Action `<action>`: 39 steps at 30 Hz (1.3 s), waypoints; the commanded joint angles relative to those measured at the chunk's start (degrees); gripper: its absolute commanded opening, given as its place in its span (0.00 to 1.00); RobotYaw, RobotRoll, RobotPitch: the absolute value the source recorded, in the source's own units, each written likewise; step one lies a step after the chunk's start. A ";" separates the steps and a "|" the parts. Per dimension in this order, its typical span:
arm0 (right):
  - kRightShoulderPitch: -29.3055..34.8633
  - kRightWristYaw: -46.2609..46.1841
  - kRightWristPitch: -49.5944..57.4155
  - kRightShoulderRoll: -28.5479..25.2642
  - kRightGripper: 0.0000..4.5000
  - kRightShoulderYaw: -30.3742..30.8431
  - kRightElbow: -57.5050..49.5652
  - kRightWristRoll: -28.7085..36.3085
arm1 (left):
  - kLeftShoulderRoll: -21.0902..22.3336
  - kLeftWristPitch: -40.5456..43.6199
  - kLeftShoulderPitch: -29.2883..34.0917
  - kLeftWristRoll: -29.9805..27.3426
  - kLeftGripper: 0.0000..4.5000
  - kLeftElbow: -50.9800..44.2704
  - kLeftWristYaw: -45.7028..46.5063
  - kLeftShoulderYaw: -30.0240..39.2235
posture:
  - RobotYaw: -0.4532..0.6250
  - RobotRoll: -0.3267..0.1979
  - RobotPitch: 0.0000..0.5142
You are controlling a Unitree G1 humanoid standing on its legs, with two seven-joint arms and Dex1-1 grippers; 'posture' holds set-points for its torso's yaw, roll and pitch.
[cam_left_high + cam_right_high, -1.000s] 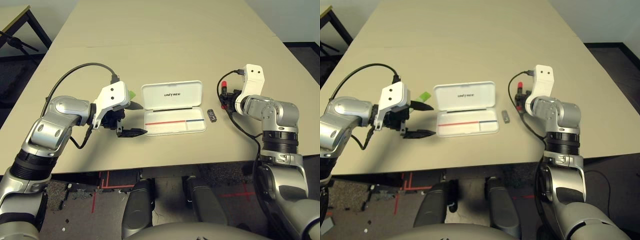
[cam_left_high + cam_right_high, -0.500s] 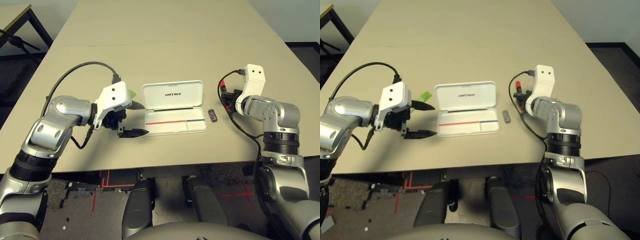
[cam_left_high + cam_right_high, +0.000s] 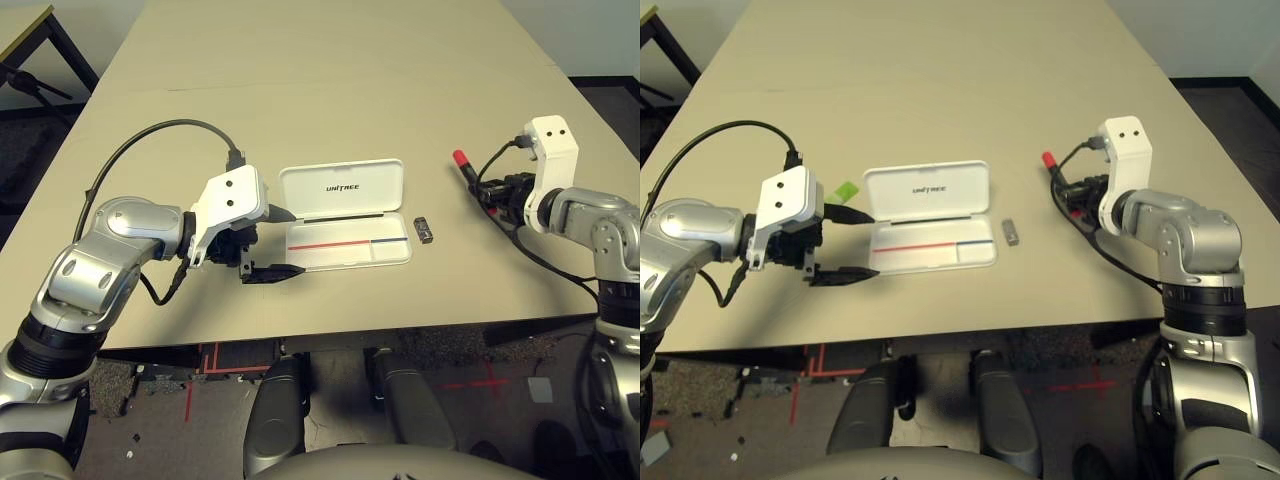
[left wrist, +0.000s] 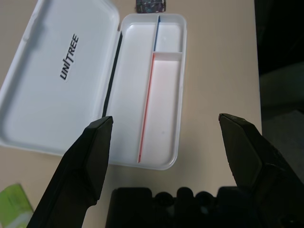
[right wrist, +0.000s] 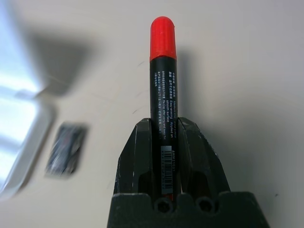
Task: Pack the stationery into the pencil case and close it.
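Note:
The white pencil case (image 3: 345, 215) lies open mid-table, its "UNITREE" lid (image 4: 57, 80) folded back and its tray (image 4: 164, 95) holding nothing. My left gripper (image 3: 278, 243) is open just left of the case, with a finger level with each long side. The light-green strip (image 3: 846, 191) lies flat behind that gripper, by the lid's left corner. The tiny dark grey block (image 3: 424, 229) rests just right of the tray. My right gripper (image 3: 492, 190) is shut on the red marker (image 5: 162, 85), to the right of the block, with the red cap (image 3: 462, 158) pointing to the back of the table and a little left.
The tan table (image 3: 330, 90) stretches wide and bare behind the case. Its front edge (image 3: 400, 325) runs close below the tray and the left gripper. Black cables loop over both wrists. A second table (image 3: 25, 30) stands far back left, across the floor.
My right gripper has drawn away to the right with the red marker in it, opening a gap to the block. The left gripper has edged slightly closer to the case.

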 commanded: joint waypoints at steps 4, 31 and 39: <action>6.43 14.62 -8.23 -8.04 0.11 1.50 -3.40 2.88 | -0.39 -2.20 1.14 0.37 1.00 1.29 0.47 -1.12 | 0.41 0.62 0.34; -16.18 45.01 -45.89 -4.01 0.11 24.95 13.43 -15.61 | 2.31 -2.45 9.04 -1.34 1.00 -2.29 4.18 4.93 | 0.55 0.62 0.32; -18.24 41.13 -48.68 3.04 0.11 28.20 14.62 -20.71 | 3.08 -0.99 12.60 -2.28 1.00 -5.11 6.05 7.09 | 0.59 0.62 0.32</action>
